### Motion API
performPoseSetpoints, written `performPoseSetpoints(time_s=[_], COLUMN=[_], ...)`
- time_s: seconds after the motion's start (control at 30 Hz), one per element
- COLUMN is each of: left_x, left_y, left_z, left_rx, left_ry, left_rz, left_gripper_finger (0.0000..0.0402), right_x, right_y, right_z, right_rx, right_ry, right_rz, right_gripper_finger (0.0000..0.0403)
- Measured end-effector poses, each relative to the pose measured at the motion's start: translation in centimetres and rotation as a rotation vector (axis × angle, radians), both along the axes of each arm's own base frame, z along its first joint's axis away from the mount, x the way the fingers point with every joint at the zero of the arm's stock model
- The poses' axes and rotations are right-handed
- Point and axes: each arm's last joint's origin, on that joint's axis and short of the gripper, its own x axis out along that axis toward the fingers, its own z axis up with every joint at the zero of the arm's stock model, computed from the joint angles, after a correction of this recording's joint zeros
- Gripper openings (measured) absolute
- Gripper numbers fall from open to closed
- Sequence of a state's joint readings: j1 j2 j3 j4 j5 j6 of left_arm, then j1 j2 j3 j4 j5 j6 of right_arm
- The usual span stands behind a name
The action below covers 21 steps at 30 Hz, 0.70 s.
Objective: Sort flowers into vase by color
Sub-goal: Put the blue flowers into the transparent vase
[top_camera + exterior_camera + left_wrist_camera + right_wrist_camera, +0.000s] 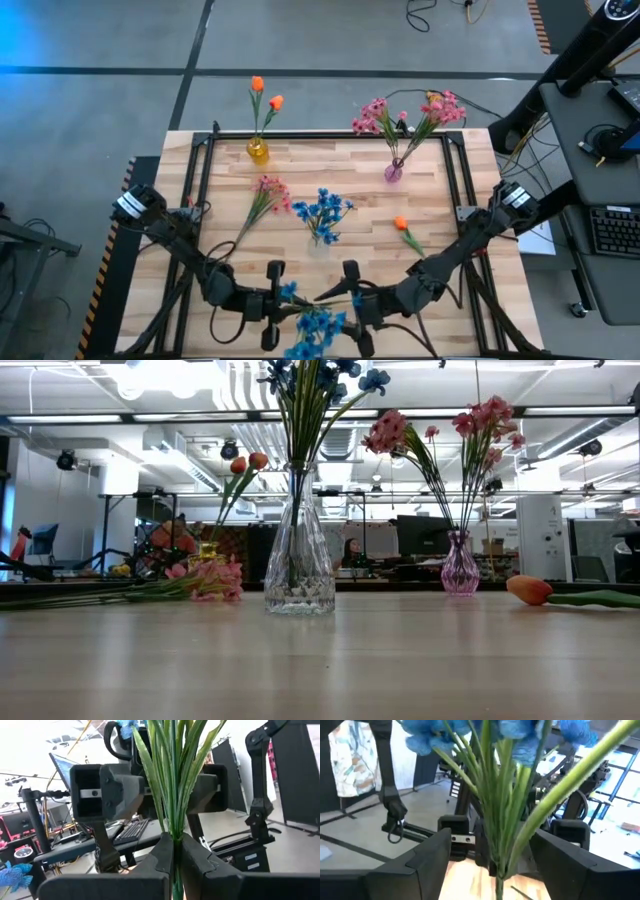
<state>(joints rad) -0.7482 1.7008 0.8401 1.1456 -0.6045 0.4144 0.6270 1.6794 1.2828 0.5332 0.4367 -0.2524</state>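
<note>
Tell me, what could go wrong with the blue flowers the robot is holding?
1. Only the left fingers pinch the blue bunch. The right fingers stand open around its stems, so it might tip or slip out.
2. The clear vase already holds blue flowers. Pushing more in could knock it over.
3. Carrying the bunch across might brush the loose orange flower lying nearby.
</note>
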Motion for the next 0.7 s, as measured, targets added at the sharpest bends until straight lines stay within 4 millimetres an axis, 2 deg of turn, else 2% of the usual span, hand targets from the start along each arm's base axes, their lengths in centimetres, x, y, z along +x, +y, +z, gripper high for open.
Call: performPoseSetpoints(time_s=[0.23, 0.7], left_x=[0.5, 1.3], left_y=[0.2, 1.3], left_z=[0.5, 0.4], left_rx=[-0.027, -0.080], left_ry=[-0.016, -0.008], left_rz=[-0.033, -0.005], left_gripper_finger=[0.0000, 0.0000], right_x=[0.7, 1.2], right_y=[-1.0, -1.5], right_z=[0.0, 0.1], right_rx=[0.032, 0.048], right_ry=[0.003, -0.001], right_rz=[-0.011, 0.007], right_gripper_finger=[0.0271, 0.0222])
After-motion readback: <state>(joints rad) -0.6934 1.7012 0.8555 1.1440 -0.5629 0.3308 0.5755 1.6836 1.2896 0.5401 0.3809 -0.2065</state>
